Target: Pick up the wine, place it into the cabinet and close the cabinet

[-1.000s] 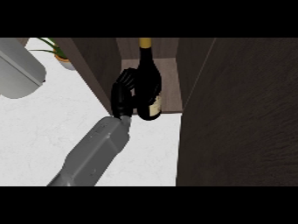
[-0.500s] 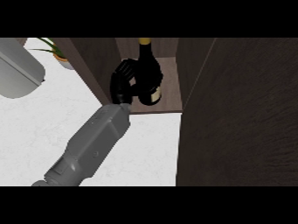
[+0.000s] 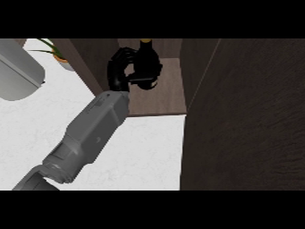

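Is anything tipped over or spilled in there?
No, nothing stands out. The wine bottle is upright inside the cabinet, with the hand curled round it. No spill shows on the counter. The cabinet door is open.

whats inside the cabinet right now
The wine bottle is held above the cabinet shelf with one black hand curled round it. That hand covers the bottle's left side, and the open door hides the cabinet's right part.

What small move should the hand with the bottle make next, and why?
Probably set the bottle down and let go: the left hand is curled round it, already inside the open cabinet above the shelf. The cabinet door is not yet closed.
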